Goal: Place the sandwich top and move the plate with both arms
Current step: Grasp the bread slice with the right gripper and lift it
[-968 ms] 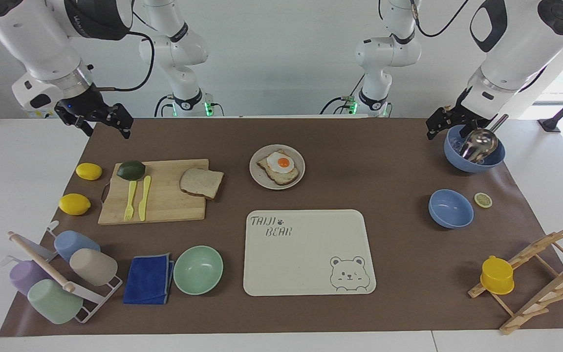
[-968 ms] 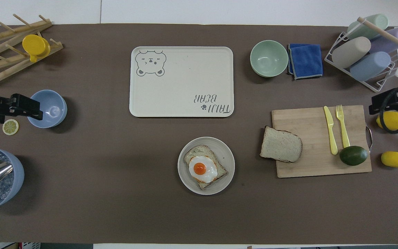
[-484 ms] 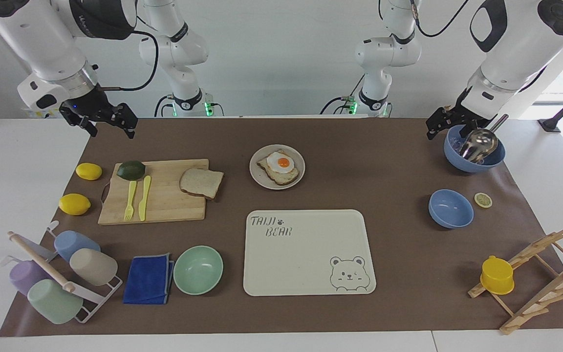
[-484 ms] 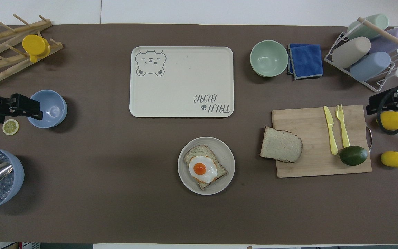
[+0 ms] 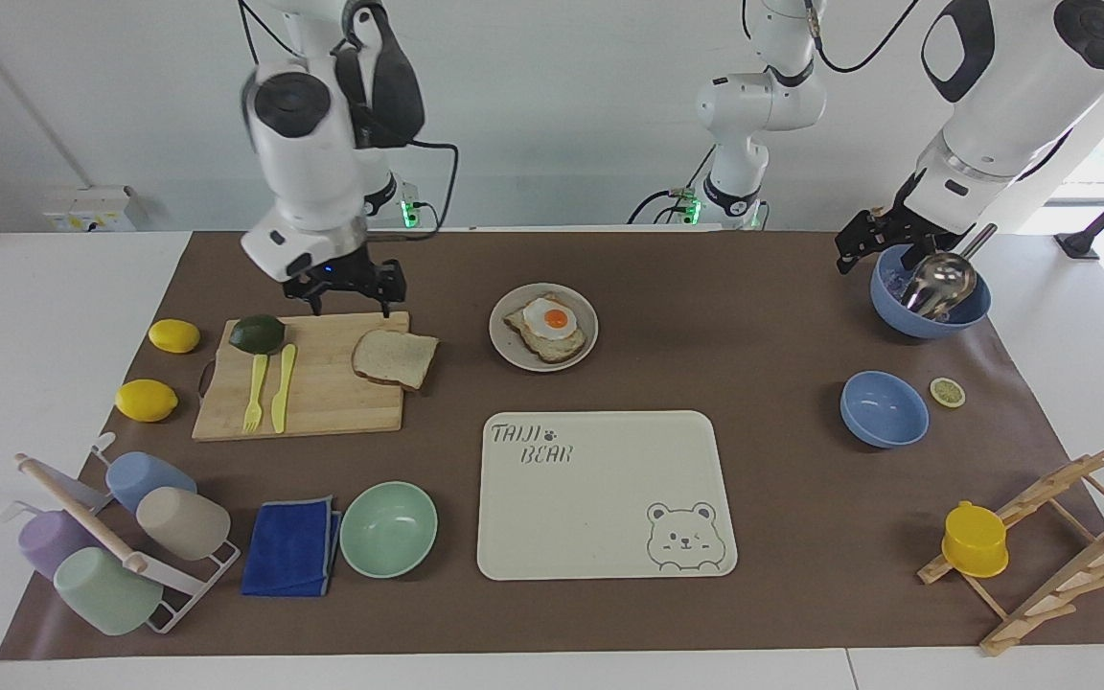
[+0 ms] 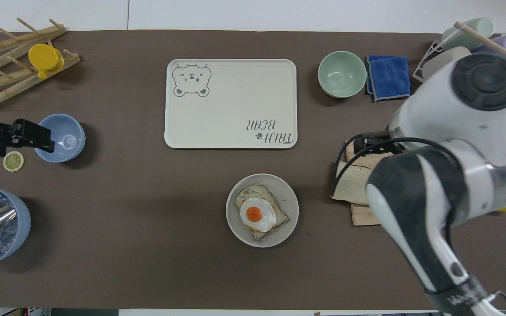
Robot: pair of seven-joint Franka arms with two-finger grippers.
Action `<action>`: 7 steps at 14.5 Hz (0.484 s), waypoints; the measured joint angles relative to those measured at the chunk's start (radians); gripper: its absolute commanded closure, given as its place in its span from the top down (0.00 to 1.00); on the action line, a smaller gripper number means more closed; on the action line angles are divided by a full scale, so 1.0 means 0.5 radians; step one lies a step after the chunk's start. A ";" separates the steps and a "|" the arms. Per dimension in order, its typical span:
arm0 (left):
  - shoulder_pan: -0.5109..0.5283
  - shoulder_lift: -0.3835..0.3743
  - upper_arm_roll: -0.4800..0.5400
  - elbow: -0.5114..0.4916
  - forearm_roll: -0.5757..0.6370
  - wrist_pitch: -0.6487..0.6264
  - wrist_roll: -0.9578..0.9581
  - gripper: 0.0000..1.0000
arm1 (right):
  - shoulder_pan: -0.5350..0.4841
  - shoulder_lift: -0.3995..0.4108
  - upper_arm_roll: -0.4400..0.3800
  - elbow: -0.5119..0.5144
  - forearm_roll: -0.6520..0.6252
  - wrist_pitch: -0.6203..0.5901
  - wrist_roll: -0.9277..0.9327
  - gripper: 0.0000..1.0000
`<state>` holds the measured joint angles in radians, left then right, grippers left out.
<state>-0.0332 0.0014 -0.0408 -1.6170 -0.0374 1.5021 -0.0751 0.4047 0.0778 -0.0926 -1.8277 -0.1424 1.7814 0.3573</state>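
The sandwich top (image 5: 395, 357), a plain bread slice, lies half on the corner of the wooden cutting board (image 5: 322, 402) that is toward the plate. It also shows in the overhead view (image 6: 350, 186), partly under my right arm. The plate (image 5: 508, 347) holds a toast with a fried egg (image 5: 548, 324) and sits beside the board; it also shows in the overhead view (image 6: 286, 191). My right gripper (image 5: 349, 305) is open and empty over the board's edge farthest from the robots, close to the bread. My left gripper (image 5: 857, 254) waits beside a blue bowl.
On the board lie an avocado (image 5: 257, 333) and a yellow fork and knife (image 5: 269, 386). A cream bear tray (image 5: 600, 498), a mint bowl (image 5: 388, 528) and a blue cloth (image 5: 291, 546) lie farther out. Two blue bowls (image 5: 884, 409), one holding a scoop (image 5: 935, 283), are at the left arm's end.
My right arm has swung from the table's end near the lemons to over the cutting board, close to the bread. The left arm has not moved.
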 measured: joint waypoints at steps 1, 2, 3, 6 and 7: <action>0.000 0.000 0.000 0.000 0.000 0.000 0.000 1.00 | 0.095 0.089 0.004 -0.026 -0.061 0.061 0.143 1.00; 0.000 0.000 0.000 0.000 0.000 0.000 0.000 1.00 | 0.150 0.180 0.006 -0.043 -0.093 0.102 0.233 1.00; 0.000 -0.001 0.001 0.000 0.000 0.000 -0.001 1.00 | 0.173 0.266 0.005 -0.055 -0.107 0.129 0.286 1.00; 0.000 -0.005 0.004 0.000 0.000 -0.005 -0.002 1.00 | 0.221 0.477 0.005 -0.061 -0.255 0.172 0.487 1.00; 0.000 -0.006 0.003 0.000 0.000 -0.007 -0.003 1.00 | 0.235 0.524 0.005 -0.061 -0.290 0.182 0.529 1.00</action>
<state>-0.0331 -0.0014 -0.0396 -1.6170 -0.0374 1.4985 -0.0764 0.5219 0.3398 -0.0902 -1.8583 -0.2871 1.8724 0.6216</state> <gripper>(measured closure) 0.000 0.000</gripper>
